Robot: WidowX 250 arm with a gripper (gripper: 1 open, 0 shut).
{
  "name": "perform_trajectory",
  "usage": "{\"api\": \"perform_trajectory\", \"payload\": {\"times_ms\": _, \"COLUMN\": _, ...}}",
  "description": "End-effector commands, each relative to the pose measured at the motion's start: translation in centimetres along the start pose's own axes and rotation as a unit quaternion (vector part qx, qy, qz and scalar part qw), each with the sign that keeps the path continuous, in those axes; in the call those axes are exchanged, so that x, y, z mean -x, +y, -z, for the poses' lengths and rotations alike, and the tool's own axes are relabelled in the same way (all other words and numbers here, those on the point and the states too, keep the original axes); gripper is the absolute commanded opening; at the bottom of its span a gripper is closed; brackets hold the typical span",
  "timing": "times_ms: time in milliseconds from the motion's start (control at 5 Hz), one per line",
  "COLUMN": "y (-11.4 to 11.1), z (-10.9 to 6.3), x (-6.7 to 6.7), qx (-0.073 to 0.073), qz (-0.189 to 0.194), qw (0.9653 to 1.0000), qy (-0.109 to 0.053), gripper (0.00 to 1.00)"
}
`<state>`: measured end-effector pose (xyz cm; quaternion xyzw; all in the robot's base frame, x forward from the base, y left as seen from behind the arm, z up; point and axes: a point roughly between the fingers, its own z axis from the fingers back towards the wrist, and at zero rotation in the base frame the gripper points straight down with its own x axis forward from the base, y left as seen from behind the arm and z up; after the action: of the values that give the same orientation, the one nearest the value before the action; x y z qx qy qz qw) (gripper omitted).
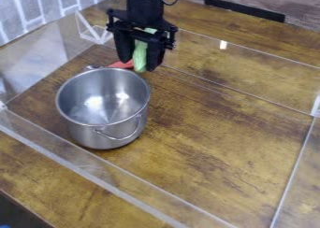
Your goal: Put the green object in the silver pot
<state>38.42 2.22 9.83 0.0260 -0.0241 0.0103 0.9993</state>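
Note:
The green object [142, 52], a light green oval piece, hangs upright between the black fingers of my gripper [142, 50], which is shut on it above the table. The silver pot [104, 106] stands below and to the front left of the gripper, round and shiny, with a small loop handle at its front; nothing shows inside it. The held green object is just behind the pot's far rim and lifted off the wood.
A flat red item [122, 64] lies on the wooden table [225, 120] under the gripper, behind the pot. Clear plastic walls [50, 138] border the work area at the left and front.

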Motion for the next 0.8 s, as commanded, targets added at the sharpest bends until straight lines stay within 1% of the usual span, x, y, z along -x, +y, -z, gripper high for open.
{"api": "perform_trajectory", "payload": {"times_ms": 0, "y": 1.12, "z": -4.61, "x": -0.23, "qx": -0.001, "qz": -0.017, "qw": 0.9979, "qy": -0.063, "gripper": 0.0}}
{"api": "perform_trajectory", "payload": {"times_ms": 400, "y": 1.25, "z": -4.78, "x": 0.02, "qx": 0.0, "qz": -0.023, "qw": 0.9978, "qy": -0.062, "gripper": 0.0}}
{"api": "perform_trajectory", "payload": {"times_ms": 600, "y": 1.28, "z": -5.13, "x": 0.31, "qx": 0.0, "qz": -0.027, "qw": 0.9975, "qy": -0.065, "gripper": 0.0}}
